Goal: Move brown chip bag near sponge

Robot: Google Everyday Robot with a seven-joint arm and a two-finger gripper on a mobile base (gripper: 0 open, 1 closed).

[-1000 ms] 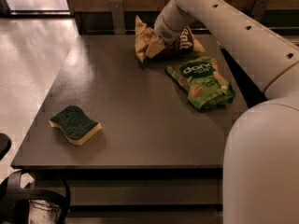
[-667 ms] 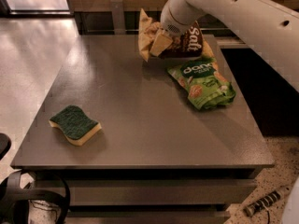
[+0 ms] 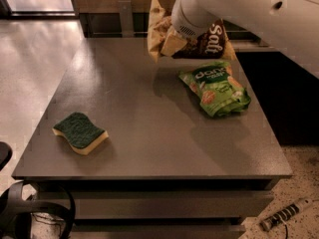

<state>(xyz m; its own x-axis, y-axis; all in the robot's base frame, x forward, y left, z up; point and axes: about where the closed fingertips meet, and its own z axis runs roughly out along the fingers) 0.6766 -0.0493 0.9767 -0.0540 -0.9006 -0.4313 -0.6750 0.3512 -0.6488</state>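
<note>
Lying on the speckled floor at the lower right, a striped stick-like object point(image 3: 285, 215) is sitting just in front of the dark grey table point(image 3: 149, 143). At the lower left, dark looping cables point(image 3: 30, 208) are hanging beside the table's front corner.

On the table top, the sponge point(image 3: 79, 132) is resting flat near the front left corner, green side up and pale yellow foam showing along its near edge. It is sitting alone, well apart from both bags.

Farther back on the right half, the green snack bag point(image 3: 217, 86) is lying flat with its white lettering facing up.

Beyond it, over the table's far edge, the brown chip bag point(image 3: 214, 40) is hanging clear of the surface and casting a shadow on the table below, its white "Salt" lettering turned sideways. It is hanging just behind the green snack bag and far across the table from the sponge.

The gripper point(image 3: 175, 40) is clenching the brown chip bag at its crumpled left part, with the white arm point(image 3: 249, 9) reaching in from the upper right.
</note>
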